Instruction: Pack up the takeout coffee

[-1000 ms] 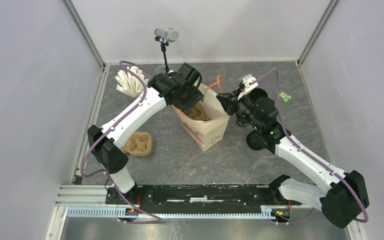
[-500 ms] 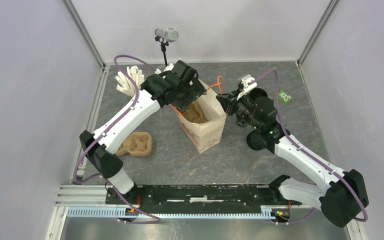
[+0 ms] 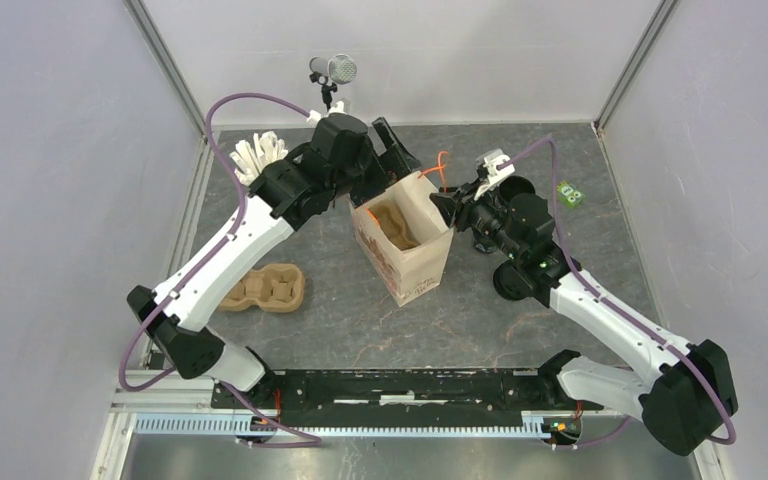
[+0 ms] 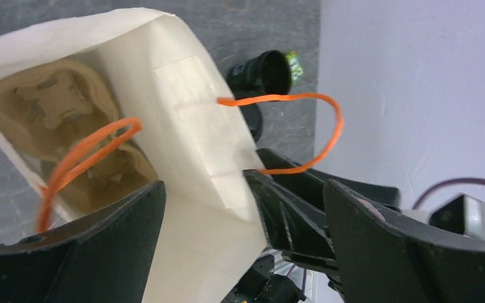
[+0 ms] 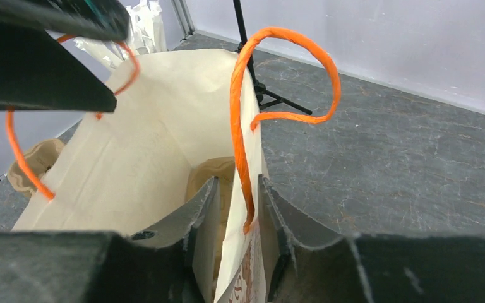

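Room: plain pale walls [image 3: 50, 150] on three sides, close; keep your swings small.
Table [image 3: 580, 300]: grey stone-look, flat, prob. slick under a cup base.
Bag [image 3: 415, 262]: brown paper, upright, mouth open, pulp tray [image 4: 57, 113] inside.
L pincer [image 4: 243, 189]: spread wide above bag mouth, holds nothing.
R pincer [image 5: 237, 183]: narrow gap astride bag's right wall; pinching or not, cannot tell.
Coffee cup [image 4: 262, 72]: small, black, on table beyond that wall, near green packet [image 4: 293, 60].
Handling: I judge light, thin-walled, smooth; you take it gently at mid-body, keep it upright.
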You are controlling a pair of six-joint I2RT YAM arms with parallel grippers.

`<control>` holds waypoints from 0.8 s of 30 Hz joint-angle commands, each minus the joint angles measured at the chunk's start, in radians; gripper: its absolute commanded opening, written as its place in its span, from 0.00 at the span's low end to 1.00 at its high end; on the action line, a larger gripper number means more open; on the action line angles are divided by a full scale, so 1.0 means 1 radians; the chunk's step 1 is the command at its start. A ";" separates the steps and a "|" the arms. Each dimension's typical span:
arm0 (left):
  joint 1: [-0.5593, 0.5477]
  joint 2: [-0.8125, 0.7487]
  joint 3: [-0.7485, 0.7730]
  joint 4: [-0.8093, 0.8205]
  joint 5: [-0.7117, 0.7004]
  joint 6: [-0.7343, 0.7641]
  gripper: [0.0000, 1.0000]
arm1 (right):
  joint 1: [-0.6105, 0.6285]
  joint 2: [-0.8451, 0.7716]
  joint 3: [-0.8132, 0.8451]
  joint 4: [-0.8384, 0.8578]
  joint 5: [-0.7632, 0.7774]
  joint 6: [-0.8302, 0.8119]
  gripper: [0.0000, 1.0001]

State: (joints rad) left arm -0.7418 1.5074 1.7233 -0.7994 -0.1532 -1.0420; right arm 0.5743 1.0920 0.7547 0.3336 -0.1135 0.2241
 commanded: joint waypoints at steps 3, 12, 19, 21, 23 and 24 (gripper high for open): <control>-0.004 -0.074 -0.027 0.216 0.105 0.143 1.00 | 0.001 -0.031 0.046 -0.038 -0.014 0.018 0.43; 0.009 -0.160 -0.074 0.363 0.157 0.292 1.00 | 0.001 -0.097 0.082 -0.130 -0.002 -0.016 0.79; 0.040 -0.287 -0.224 0.397 0.118 0.329 1.00 | 0.001 -0.084 0.138 -0.217 -0.022 -0.029 0.86; 0.042 -0.325 -0.256 0.422 0.179 0.375 1.00 | 0.002 -0.084 0.148 -0.245 -0.039 -0.034 0.84; 0.042 -0.348 -0.250 0.385 0.204 0.437 1.00 | 0.002 -0.099 0.156 -0.276 -0.046 -0.052 0.84; 0.043 -0.349 -0.229 0.334 0.209 0.481 1.00 | 0.003 -0.112 0.160 -0.297 -0.043 -0.064 0.84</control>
State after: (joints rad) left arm -0.7013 1.2011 1.4738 -0.4564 -0.0059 -0.7277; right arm 0.5743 1.0069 0.8593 0.1120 -0.1345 0.2028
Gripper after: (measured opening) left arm 0.996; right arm 0.842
